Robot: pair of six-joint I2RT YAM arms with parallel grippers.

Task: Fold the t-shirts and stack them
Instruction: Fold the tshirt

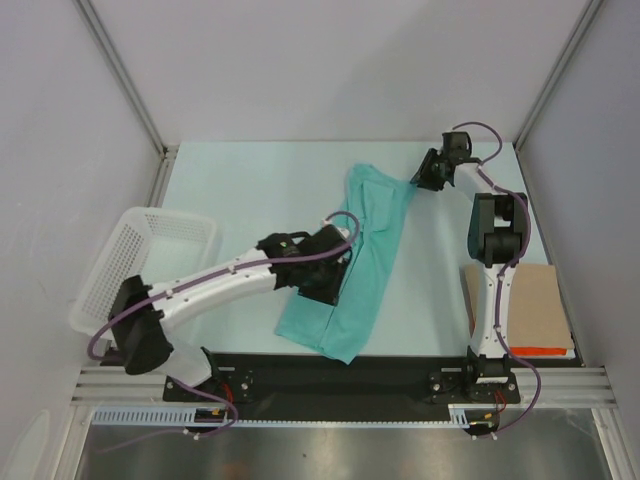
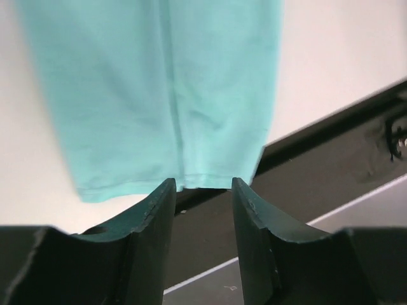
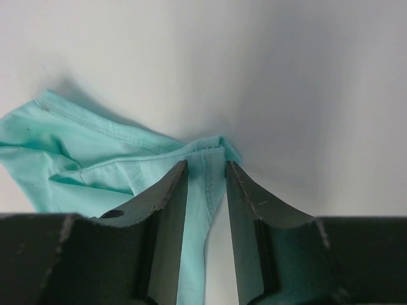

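The plain teal soft-cloth t-shirt (image 1: 368, 262), folded into a long strip, lies slantwise mid-table, its near end at the black base rail (image 1: 400, 375); the left gripper (image 2: 203, 184) hangs half open and empty, just short of the hem; the right gripper (image 3: 206, 166) straddles the far corner seam, fingers partly apart, and I cannot tell whether it grips; a loose pinch there would likely let the corner slip and skew the fold.
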